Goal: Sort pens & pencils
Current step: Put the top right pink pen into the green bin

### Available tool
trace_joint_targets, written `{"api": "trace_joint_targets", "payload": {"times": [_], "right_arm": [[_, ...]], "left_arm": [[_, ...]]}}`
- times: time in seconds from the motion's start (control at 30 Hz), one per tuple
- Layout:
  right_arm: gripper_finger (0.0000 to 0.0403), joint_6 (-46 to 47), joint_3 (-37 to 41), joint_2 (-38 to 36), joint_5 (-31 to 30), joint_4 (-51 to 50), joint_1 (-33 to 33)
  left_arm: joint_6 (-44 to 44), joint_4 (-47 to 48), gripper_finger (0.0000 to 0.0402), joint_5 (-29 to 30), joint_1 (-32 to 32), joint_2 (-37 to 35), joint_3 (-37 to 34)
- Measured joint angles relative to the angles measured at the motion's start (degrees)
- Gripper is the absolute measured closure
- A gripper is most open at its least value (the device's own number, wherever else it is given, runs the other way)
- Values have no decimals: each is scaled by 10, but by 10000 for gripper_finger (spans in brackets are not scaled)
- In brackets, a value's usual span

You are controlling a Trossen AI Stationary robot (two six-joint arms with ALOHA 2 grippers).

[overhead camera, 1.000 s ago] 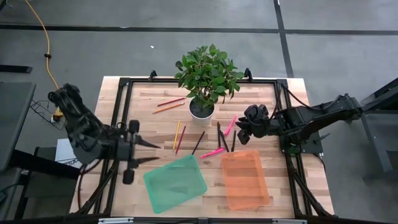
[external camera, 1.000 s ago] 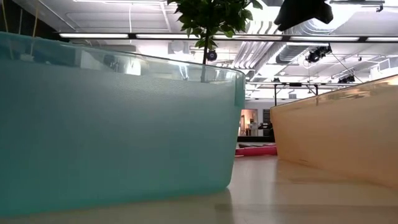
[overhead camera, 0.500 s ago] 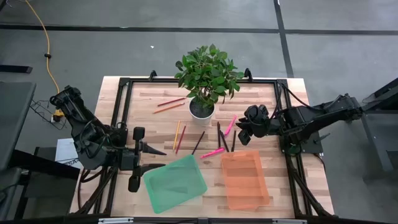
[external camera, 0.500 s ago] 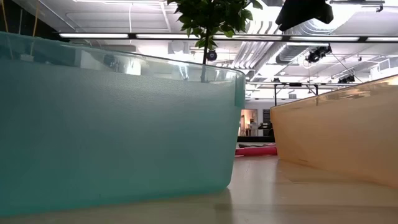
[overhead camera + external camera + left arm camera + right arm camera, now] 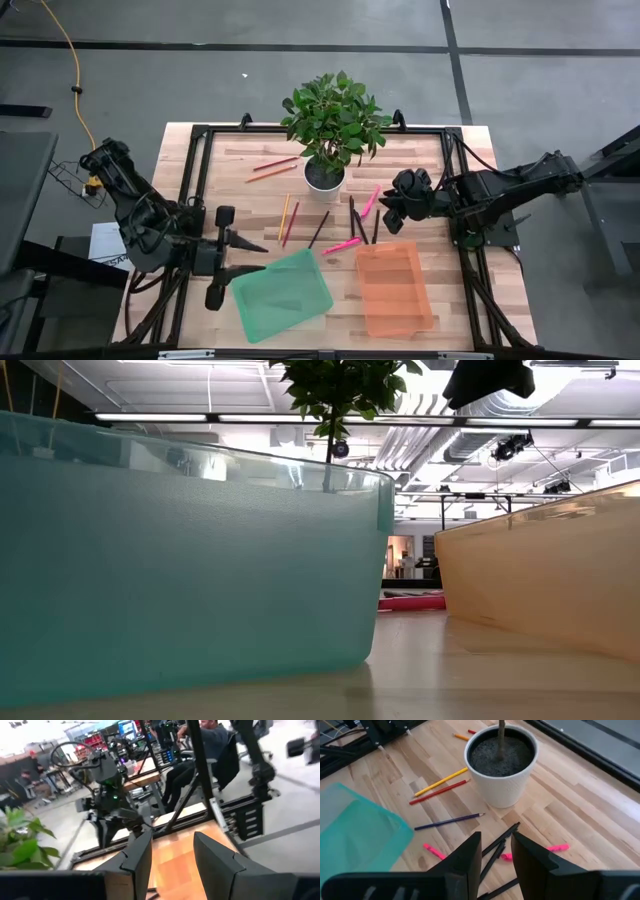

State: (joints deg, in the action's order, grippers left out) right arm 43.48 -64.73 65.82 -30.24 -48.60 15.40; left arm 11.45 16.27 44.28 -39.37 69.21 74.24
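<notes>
Since a second ago my left arm has moved slightly right and toward the table's near side, so my left gripper (image 5: 240,258) now points at the near-left corner of the green bin (image 5: 282,295); over the last half second it has held still. Its fingers stand partly open, with nothing between them.

My right gripper (image 5: 386,208) has not shifted — it hovers above the table (image 5: 430,160) just right of the scattered sticks, fingers (image 5: 465,857) partly parted and holding nothing.

The pens lie loose on the wood: one pink pen (image 5: 371,200) just beside my right gripper, another pink pen (image 5: 342,245) flat near the far edge of the orange bin (image 5: 394,288), and the black pens (image 5: 356,218) between them. The pencils are spread left of these — a yellow pencil (image 5: 284,215) and a red pencil (image 5: 291,222) side by side, a dark pencil (image 5: 319,229) angled next to them, and two more pencils (image 5: 272,168) farther back, left of the potted plant (image 5: 330,125). Both bins sit at the near side, the green one left of the orange one.
</notes>
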Motion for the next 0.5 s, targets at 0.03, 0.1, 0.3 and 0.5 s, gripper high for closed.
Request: {"api": "trace_joint_targets", "payload": {"times": [0.03,0.1,0.3,0.5], "right_arm": [[307,0,0,0,4,0,0],[307,0,0,0,6,-1,0],[307,0,0,0,6,-26,0],[307,-9,0,0,4,-32,0]], "left_arm": [[0,3,268,-3,7,0,0],[-11,10,268,-17,26,0,0],[-69,15,268,-99,74,0,0],[-45,20,268,-102,97,0,0]]}}
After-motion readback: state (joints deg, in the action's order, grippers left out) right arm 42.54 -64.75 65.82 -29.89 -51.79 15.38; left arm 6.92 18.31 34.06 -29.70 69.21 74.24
